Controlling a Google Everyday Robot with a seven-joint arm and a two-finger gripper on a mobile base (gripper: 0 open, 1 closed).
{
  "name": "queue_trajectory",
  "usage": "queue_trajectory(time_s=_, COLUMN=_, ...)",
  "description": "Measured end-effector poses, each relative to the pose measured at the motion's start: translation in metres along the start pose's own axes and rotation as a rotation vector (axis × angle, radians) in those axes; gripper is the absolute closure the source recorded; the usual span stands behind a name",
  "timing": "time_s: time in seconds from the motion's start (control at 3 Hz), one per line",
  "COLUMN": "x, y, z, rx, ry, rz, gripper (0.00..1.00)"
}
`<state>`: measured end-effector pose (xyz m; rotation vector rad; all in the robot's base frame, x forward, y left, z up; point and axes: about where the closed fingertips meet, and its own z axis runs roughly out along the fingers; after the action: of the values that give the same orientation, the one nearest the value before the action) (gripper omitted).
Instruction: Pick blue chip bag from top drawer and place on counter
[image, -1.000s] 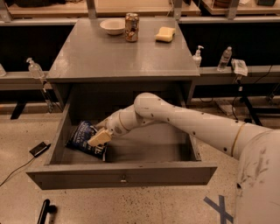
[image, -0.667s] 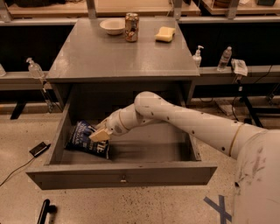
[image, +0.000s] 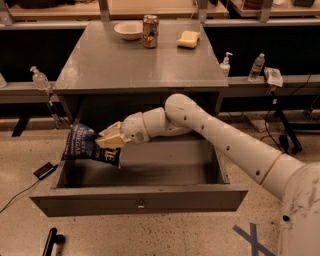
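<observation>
the robot's gripper (image: 106, 142) reaches under the front edge of the desk (image: 140, 65), over the left part of the open drawer (image: 140, 198), with its tan fingers (image: 113, 134) closed on the right end of the blue chip bag (image: 86, 145). the bag hangs to the left of the fingers, crumpled and tilted, white lettering facing out. it is held up above the drawer's left wall, and its lower corner dips just below the fingers. the drawer floor, below and to the right of the fingers, is in shadow. the white arm (image: 220, 135) runs away from the fingers to the right, across the drawer's right rear corner. well above and behind the fingers, at the far end of the desk, stand a bowl (image: 128, 30), a can (image: 150, 31) and a yellow sponge (image: 189, 39). on the floor below and to the left of the fingers lies a small black device (image: 45, 170).
</observation>
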<state>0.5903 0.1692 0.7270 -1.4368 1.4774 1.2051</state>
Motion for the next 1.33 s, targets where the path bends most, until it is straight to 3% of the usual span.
queue_trajectory(time_s=0.33, x=-0.053, y=0.02, z=-0.021, rx=-0.053, ry=-0.093, rz=-0.111, gripper=1.0)
queue_trajectory(time_s=0.67, x=-0.101, y=0.025, z=-0.039, rx=-0.038, ry=-0.105, rz=-0.199, gripper=1.0)
queue_trajectory(time_s=1.0, x=-0.164, y=0.016, z=-0.057, rx=0.015, ry=-0.076, rz=-0.271, gripper=1.0)
queue_trajectory(time_s=1.33, x=-0.21, y=-0.001, z=-0.071, rx=0.065, ry=-0.085, rz=-0.278, gripper=1.0)
